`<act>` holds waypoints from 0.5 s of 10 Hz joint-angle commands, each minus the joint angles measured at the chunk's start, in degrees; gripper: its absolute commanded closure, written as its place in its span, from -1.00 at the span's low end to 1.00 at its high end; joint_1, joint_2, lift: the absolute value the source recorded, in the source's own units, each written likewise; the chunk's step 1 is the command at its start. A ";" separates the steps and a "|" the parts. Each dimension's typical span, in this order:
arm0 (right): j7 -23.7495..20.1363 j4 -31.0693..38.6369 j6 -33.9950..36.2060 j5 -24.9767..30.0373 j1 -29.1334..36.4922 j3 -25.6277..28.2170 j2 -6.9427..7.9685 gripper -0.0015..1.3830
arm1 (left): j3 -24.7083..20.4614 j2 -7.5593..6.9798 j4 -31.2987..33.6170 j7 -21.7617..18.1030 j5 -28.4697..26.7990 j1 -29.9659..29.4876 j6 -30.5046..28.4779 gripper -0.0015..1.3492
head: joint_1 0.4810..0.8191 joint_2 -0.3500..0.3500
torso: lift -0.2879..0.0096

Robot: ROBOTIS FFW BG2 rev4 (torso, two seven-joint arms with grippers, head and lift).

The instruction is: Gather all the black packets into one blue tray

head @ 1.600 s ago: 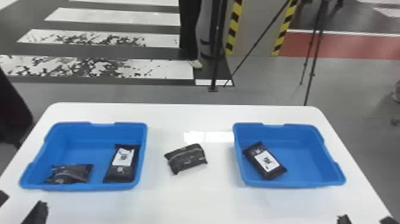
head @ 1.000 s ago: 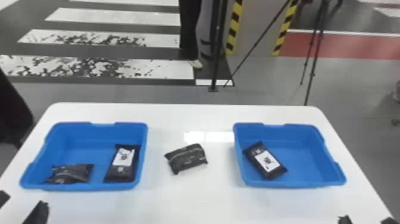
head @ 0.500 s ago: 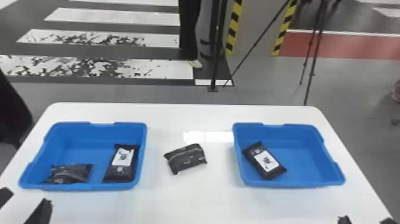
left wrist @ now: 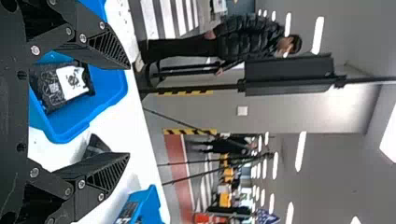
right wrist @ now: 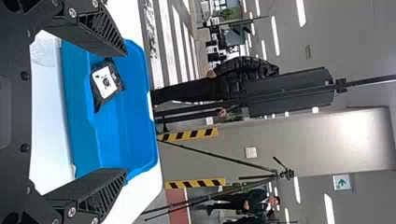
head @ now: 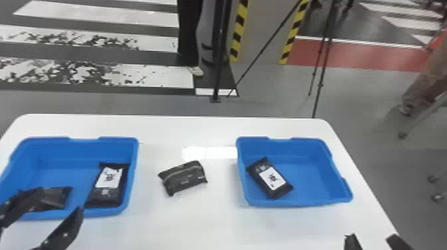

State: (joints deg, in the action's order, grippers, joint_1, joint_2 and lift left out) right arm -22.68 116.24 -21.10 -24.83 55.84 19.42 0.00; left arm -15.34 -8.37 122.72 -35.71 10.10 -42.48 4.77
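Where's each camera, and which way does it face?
Head view: on the head, facing forward and down over left tray, right tray; left gripper, right gripper low.
Left wrist view: on that wrist, facing past open jaws across the left tray.
Right wrist view: likewise, past open jaws across the right tray.
Head and right wrist views share the right tray.

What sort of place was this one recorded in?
Probably an indoor test hall or lab: zebra-crossing stripes marked on the floor, yellow-and-black hazard tape along the edges of a grey pillar, and a tripod standing behind the table.
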 commanded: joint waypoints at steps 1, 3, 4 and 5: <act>0.00 -0.30 0.00 -0.19 -0.16 0.00 0.05 -0.79 | 0.71 0.02 -4.94 -1.64 -5.64 6.77 -2.10 -0.40 | 0.27 -0.61 | 0.20; 0.00 -0.44 0.00 -0.53 -0.30 0.00 0.05 -0.79 | 2.77 -0.24 -9.44 -3.48 -11.58 13.38 -5.05 -0.40 | 0.27 -0.60 | 0.20; 0.00 -0.58 0.00 -0.76 -0.30 0.00 0.05 -0.79 | 6.20 -1.21 -13.38 -4.01 -11.81 17.31 -5.33 -0.40 | 0.27 -0.60 | 0.20; 0.00 -0.58 0.00 -0.76 -0.44 0.00 0.05 -0.79 | 9.97 -2.27 -17.04 -4.45 -11.92 21.11 -5.47 -0.40 | 0.27 -0.64 | 0.20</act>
State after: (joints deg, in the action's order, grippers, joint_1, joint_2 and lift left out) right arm -22.67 115.68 -21.10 -25.57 55.46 19.42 0.00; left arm -7.71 -9.99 108.06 -40.11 -1.70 -23.89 -0.61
